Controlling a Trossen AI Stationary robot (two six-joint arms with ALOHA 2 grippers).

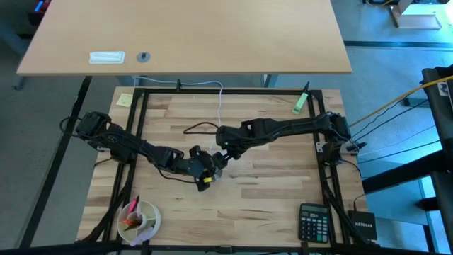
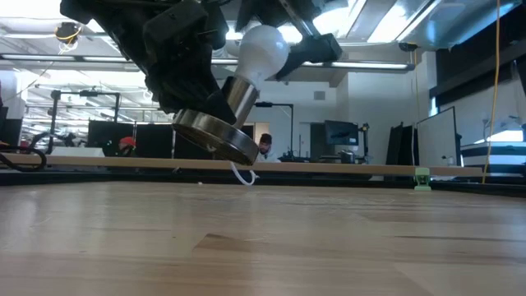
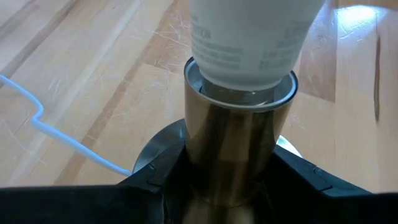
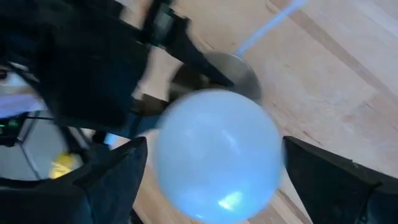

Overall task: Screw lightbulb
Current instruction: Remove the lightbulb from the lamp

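The white frosted lightbulb (image 2: 261,49) sits with its screw end in the neck of the round silvery socket base (image 2: 215,136), which is lifted off the wooden table and tilted. My left gripper (image 1: 205,168) is shut on the socket near the table's middle. My right gripper (image 1: 224,157) comes from the right and closes on the bulb's globe (image 4: 217,155). The thin white cord (image 3: 37,118) trails from the socket toward the table's far edge. My left gripper pinches the socket's metal neck (image 3: 230,155) between its two fingers, just below the rim where the bulb enters. The socket is held clear of the table, and its disc foot (image 2: 215,136) slants down toward the table. My right gripper has the bulb's globe between its two fingers (image 4: 118,168), one at each side of its widest part (image 4: 273,155). The fingers come along the bulb's axis from its rounded top end. The bulb points up and to the right out of the socket.
A calculator (image 1: 313,219) and a black box (image 1: 364,225) lie at the near right. A white cup (image 1: 140,219) with small items stands at the near left. A green item (image 1: 301,103) and a yellow note (image 1: 124,100) lie at the far corners.
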